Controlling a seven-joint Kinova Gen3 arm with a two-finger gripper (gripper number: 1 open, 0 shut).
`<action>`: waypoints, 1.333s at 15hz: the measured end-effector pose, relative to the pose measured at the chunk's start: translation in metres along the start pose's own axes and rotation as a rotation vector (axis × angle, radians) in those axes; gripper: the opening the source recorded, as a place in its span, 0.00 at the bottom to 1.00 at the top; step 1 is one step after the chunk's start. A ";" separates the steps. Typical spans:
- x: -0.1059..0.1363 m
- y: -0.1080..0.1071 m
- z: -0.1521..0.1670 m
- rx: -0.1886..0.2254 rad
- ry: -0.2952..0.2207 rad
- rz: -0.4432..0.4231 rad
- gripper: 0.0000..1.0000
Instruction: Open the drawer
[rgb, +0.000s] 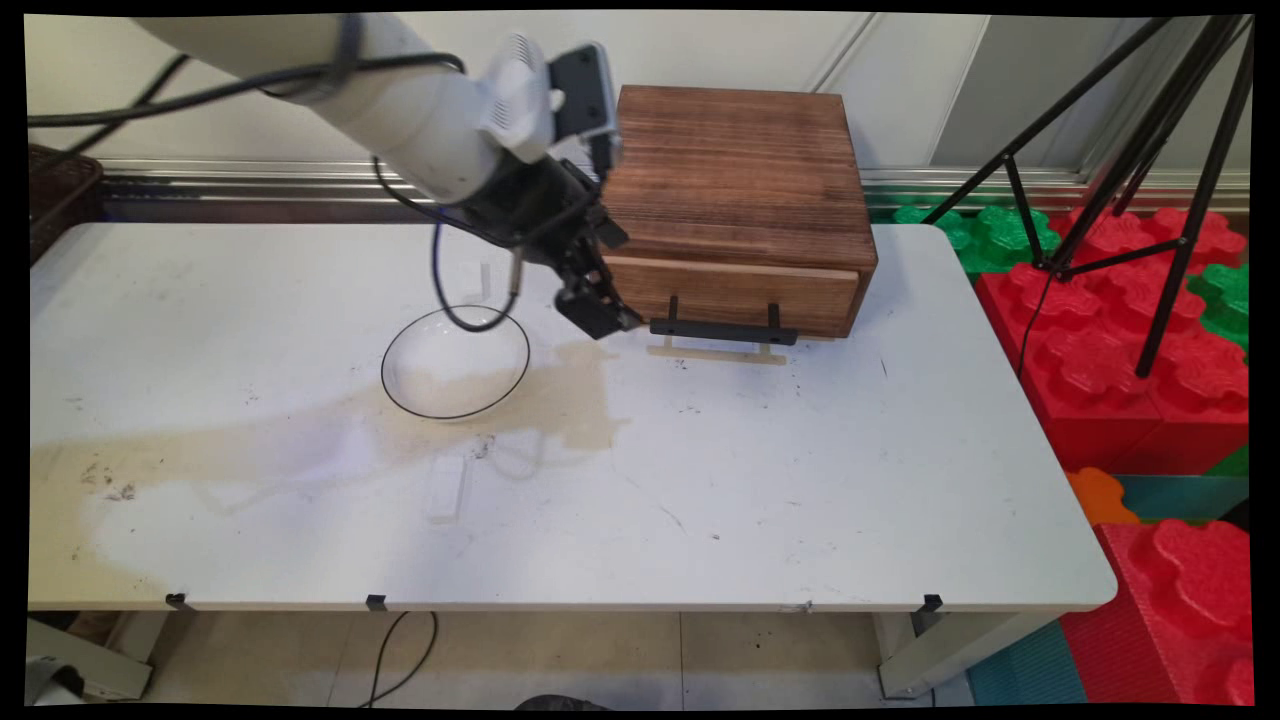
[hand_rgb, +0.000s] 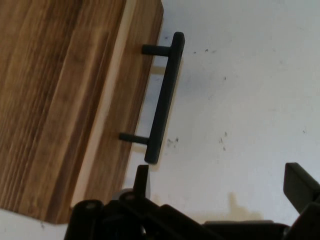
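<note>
I have the gripper (rgb: 600, 310) well above the white counter (rgb: 800, 480), just beside the left end of the black handle (rgb: 723, 330) on the wooden drawer box (rgb: 740, 200). In the hand view the fingers (hand_rgb: 142, 181) are spread apart with nothing between them; one tip sits close to the near end of the handle (hand_rgb: 164, 97), the other is out over bare counter (hand_rgb: 250, 100). The drawer front (hand_rgb: 65, 100) looks flush with the box. To the gripper's left a white bowl (rgb: 456, 362) with a dark rim rests on the counter, sitting in a tan stain (rgb: 560, 400) that spreads towards the counter's left edge. A small white block (rgb: 446, 488) lies in front of the bowl.
</note>
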 end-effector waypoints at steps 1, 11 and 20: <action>0.002 -0.001 0.005 -0.001 0.000 0.001 1.00; 0.031 -0.013 0.089 -0.019 -0.002 -0.002 1.00; 0.036 -0.021 0.149 -0.042 -0.014 -0.010 1.00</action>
